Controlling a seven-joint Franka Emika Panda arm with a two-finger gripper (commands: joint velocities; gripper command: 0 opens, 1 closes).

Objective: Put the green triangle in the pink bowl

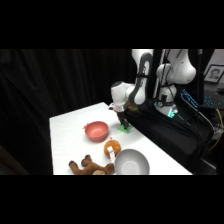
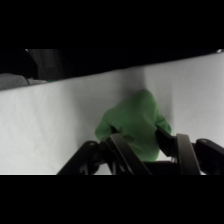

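Observation:
The green triangle [image 1: 125,128] lies on the white table near its right edge, to the right of the pink bowl [image 1: 96,130]. My gripper [image 1: 122,121] has come down onto it from above. In the wrist view the green triangle [image 2: 135,120] fills the space between my two dark fingers, which are closing on it, but the gripper [image 2: 139,144] is not yet shut. The triangle still rests on the tabletop. The pink bowl holds nothing and does not show in the wrist view.
A larger grey-white bowl [image 1: 131,162] stands at the table's front. An orange object [image 1: 112,147] lies between the two bowls, and a brown plush toy [image 1: 90,166] lies at the front left. A black cloth [image 1: 165,132] drapes along the table's right edge.

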